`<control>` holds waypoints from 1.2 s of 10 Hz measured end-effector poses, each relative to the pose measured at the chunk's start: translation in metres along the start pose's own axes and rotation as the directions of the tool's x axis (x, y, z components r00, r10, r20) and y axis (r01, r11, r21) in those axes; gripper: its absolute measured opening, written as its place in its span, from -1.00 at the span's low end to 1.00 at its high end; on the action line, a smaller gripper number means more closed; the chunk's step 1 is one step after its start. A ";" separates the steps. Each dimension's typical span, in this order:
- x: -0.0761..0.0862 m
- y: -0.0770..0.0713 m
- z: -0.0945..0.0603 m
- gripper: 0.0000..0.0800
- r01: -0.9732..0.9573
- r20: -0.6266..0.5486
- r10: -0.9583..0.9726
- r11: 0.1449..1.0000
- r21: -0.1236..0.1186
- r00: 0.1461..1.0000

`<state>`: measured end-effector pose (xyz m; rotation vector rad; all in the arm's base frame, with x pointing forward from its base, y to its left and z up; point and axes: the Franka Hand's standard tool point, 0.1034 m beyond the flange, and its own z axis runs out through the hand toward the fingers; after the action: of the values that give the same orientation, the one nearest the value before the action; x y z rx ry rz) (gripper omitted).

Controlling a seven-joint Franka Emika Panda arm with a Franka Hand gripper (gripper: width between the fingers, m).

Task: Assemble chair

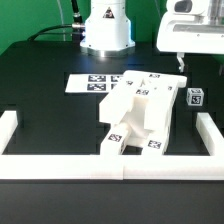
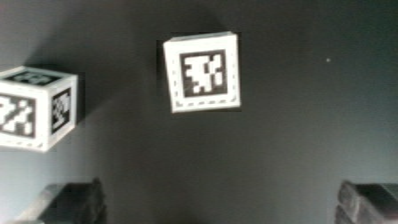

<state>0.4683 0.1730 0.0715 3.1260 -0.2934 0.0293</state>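
Observation:
The white chair parts [image 1: 140,115] lie bunched in the middle of the black table, with tags showing on several faces. A small tagged cube [image 1: 195,97] stands apart on the exterior view's right. My gripper [image 1: 184,62] hangs high above the table's right rear and holds nothing. In the wrist view a small white tagged block [image 2: 201,73] and a tagged cube [image 2: 36,105] lie on the table far below. My gripper [image 2: 222,205] is open, and its two dark fingertips [image 2: 75,200] sit wide apart at the corners with only bare table between them.
The marker board [image 1: 92,83] lies flat behind the parts. A white border wall [image 1: 110,167] runs along the front, with short arms at the left [image 1: 8,128] and right [image 1: 210,130]. The robot base [image 1: 106,30] stands at the back.

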 end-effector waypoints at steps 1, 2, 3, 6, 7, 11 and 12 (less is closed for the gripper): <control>0.002 0.001 -0.001 0.62 -0.003 0.001 0.003 1.000 0.000 1.000; 0.002 0.001 -0.001 0.62 -0.003 0.000 0.003 1.000 0.000 1.000; 0.002 0.001 -0.001 0.62 -0.003 0.001 0.003 1.000 0.000 1.000; -0.006 -0.003 0.017 0.62 0.016 -0.009 -0.016 1.000 -0.005 1.000; -0.011 -0.006 0.024 0.62 0.024 -0.013 -0.024 1.000 -0.008 1.000; -0.019 -0.002 0.040 0.62 0.033 -0.002 -0.033 0.999 -0.024 0.999; -0.020 -0.001 0.043 0.62 0.034 0.002 -0.034 0.999 -0.028 0.999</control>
<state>0.4492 0.1775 0.0283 3.1028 -0.2391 0.0222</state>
